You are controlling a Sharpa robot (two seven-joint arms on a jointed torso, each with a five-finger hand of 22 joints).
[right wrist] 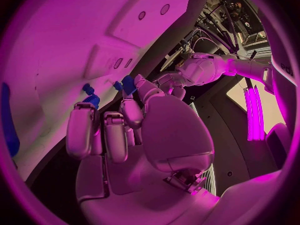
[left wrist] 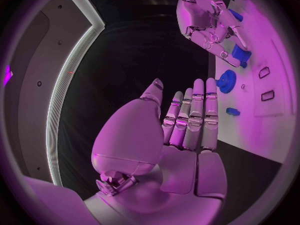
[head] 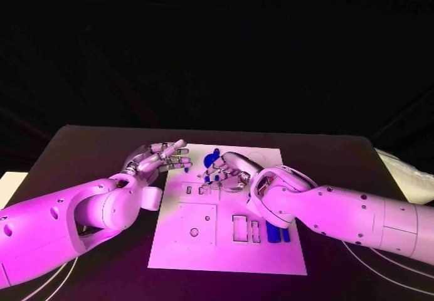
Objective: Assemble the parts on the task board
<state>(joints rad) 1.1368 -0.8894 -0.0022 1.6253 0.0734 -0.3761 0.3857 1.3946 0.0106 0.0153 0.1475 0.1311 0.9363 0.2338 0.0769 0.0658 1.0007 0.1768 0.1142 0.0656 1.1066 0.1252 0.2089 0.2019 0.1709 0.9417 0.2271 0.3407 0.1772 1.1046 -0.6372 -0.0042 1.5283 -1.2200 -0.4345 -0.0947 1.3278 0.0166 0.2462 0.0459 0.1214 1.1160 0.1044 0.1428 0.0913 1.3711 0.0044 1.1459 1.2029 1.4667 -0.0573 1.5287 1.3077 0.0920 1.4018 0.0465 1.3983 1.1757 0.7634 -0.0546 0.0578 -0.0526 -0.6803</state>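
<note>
Now, at the left of the head view, the left hand (head: 161,158) hovers by the board's upper left corner, fingers straight, side by side, holding nothing. The white task board (head: 199,251) lies at centre frame. Near its top edge, the right hand (head: 228,170) curls its fingers down over small blue parts (head: 213,155); whether it grips one cannot be told. Two long blue parts (head: 278,234) lie lower right. No writing is readable.
</note>
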